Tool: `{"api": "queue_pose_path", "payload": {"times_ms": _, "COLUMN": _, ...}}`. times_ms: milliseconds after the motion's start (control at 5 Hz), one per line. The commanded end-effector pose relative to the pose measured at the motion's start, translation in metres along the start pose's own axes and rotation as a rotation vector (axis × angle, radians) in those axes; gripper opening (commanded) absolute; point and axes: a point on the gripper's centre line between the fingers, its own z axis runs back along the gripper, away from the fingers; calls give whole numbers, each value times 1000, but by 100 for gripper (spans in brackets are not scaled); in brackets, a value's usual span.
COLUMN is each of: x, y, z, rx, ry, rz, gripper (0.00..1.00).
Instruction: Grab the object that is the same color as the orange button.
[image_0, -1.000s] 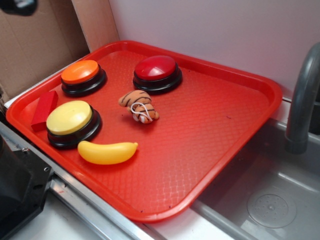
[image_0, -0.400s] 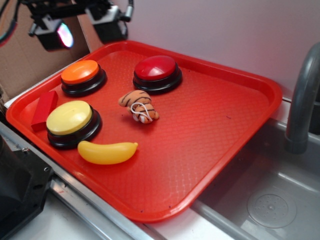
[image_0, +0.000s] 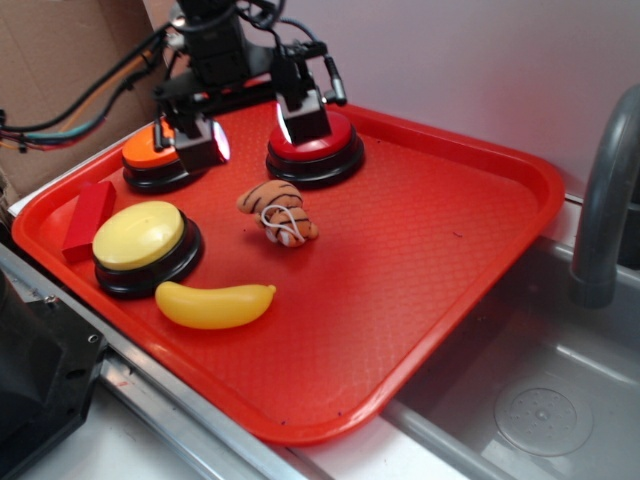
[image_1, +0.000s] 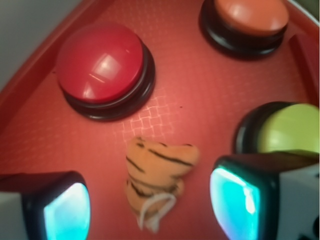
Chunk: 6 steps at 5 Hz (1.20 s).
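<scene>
Wrist view: orange, dark-striped toy (image_1: 157, 182) lies between the wide-open, empty claw (image_1: 150, 205).

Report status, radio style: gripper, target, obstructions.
Gripper open, empty, above tray. Tiger toy untouched, between fingers in wrist view. Nothing blocking.

Bystanders on and around my red tray

The red tray (image_0: 480, 240) sits beside a grey sink basin (image_0: 540, 400), with a grey faucet pipe (image_0: 605, 200) rising at the right edge. On the tray, the red-topped button (image_0: 315, 140) stands toward the back; from my wrist view it shows at upper left (image_1: 102, 65). The yellow-topped button (image_0: 140, 240) sits near the front left, and its dome shows at the right edge of the wrist view (image_1: 290, 129). A yellow plastic banana (image_0: 215, 305) lies just in front of it. A red rectangular block (image_0: 88, 220) leans at the tray's left rim. Brown cardboard (image_0: 60, 60) stands behind the tray, beside a pale wall (image_0: 450, 60).
</scene>
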Motion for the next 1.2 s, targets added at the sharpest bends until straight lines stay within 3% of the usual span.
{"api": "queue_pose_path", "payload": {"times_ms": 0, "x": 9, "y": -1, "z": -36, "rx": 47, "ry": 42, "rz": 6, "gripper": 100}}
{"api": "queue_pose_path", "payload": {"times_ms": 200, "x": 7, "y": -3, "z": -47, "rx": 55, "ry": 66, "rz": 2, "gripper": 100}}
{"api": "queue_pose_path", "payload": {"times_ms": 400, "x": 5, "y": -5, "z": -53, "rx": 65, "ry": 45, "rz": -13, "gripper": 57}}
{"api": "queue_pose_path", "payload": {"times_ms": 600, "x": 7, "y": -5, "z": -41, "rx": 29, "ry": 40, "rz": -31, "gripper": 0}}
{"api": "queue_pose_path", "payload": {"times_ms": 1000, "x": 29, "y": -7, "z": 15, "rx": 63, "ry": 86, "rz": -347, "gripper": 0}}
